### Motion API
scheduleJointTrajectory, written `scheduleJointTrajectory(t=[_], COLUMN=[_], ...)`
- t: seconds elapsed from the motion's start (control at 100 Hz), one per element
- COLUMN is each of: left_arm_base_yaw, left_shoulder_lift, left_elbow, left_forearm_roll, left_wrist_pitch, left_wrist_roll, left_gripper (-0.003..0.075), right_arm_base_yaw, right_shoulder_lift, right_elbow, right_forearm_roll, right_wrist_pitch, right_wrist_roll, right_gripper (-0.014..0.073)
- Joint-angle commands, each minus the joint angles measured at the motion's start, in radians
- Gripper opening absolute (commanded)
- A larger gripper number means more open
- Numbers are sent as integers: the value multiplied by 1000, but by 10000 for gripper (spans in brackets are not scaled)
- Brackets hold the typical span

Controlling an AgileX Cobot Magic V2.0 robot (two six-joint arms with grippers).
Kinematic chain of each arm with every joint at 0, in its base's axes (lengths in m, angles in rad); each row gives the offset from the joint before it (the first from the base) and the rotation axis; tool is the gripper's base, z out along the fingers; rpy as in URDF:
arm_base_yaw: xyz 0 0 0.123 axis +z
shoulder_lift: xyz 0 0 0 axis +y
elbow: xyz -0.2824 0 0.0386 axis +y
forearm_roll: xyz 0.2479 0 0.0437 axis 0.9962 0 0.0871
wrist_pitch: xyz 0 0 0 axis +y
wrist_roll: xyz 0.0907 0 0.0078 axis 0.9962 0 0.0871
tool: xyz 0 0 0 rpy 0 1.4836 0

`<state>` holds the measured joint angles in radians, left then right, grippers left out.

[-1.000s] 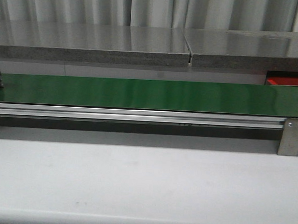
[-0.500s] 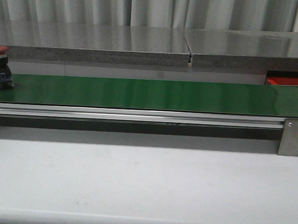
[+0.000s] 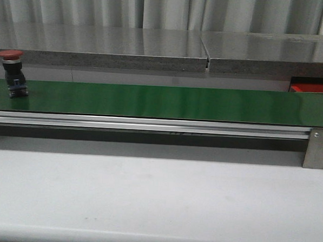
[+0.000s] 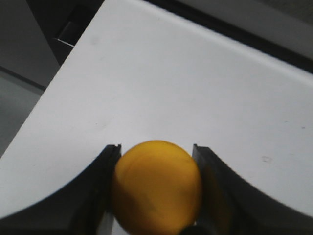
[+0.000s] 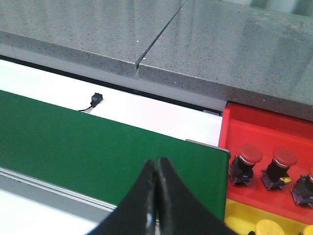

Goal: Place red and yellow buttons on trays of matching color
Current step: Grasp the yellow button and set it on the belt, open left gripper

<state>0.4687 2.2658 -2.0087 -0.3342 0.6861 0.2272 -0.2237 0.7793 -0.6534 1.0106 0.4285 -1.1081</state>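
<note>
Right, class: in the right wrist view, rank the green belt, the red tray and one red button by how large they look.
1. green belt
2. red tray, cut off by the frame, so only its visible part counts
3. red button, clearly smallest, standing on the tray

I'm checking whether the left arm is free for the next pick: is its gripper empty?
No: in the left wrist view the left gripper is shut on a yellow button held between its fingers.
</note>
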Motion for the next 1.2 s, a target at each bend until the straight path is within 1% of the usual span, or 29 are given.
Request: scheduleJointTrajectory(t=[0.0, 0.1, 0.28, 0.35, 0.44, 0.54, 0.7, 0.78, 0.85, 1.01, 1.19], left_arm_base_yaw=[1, -3, -37, -60, -97, -151, -225, -251, -269, -272, -270], left_shoulder_lift=[-149, -230, -353, -392, -448, -513, -626, -670, -683, -664, -621], left_elbow=[-37, -37, -37, -28, 24, 133, 400, 526, 604, 686, 693], left_forearm_roll=[-59, -108, -106, -108, -108, -108, -106, -103, -103, -108, -108], left_wrist_pitch=[17, 73, 158, 169, 162, 108, -79, -151, -196, -251, -297], left_wrist_roll=[-2, -2, -2, -2, -2, -2, -2, -2, -2, -2, -2], left_gripper=[-20, -20, -20, -20, -20, -20, -20, -20, -20, -20, -20], right_arm_base_yaw=[2, 2, 2, 2, 2, 2, 2, 2, 2, 2, 2], right_shoulder_lift=[-7, -7, -7, -7, -7, -7, -7, -7, -7, -7, -7], right_elbow=[-29, -29, -29, -29, -29, -29, -29, -29, -29, -29, -29], right_forearm_roll=[21, 21, 21, 21, 21, 21, 21, 21, 21, 21, 21], right_wrist_pitch=[-40, -40, -40, -40, -40, -40, -40, -40, -40, -40, -40], right_wrist_roll=[-2, -2, -2, -2, -2, -2, -2, -2, -2, -2, -2], right_gripper=[-117, -117, -117, -117, -117, -117, -117, -117, -117, -117, -117])
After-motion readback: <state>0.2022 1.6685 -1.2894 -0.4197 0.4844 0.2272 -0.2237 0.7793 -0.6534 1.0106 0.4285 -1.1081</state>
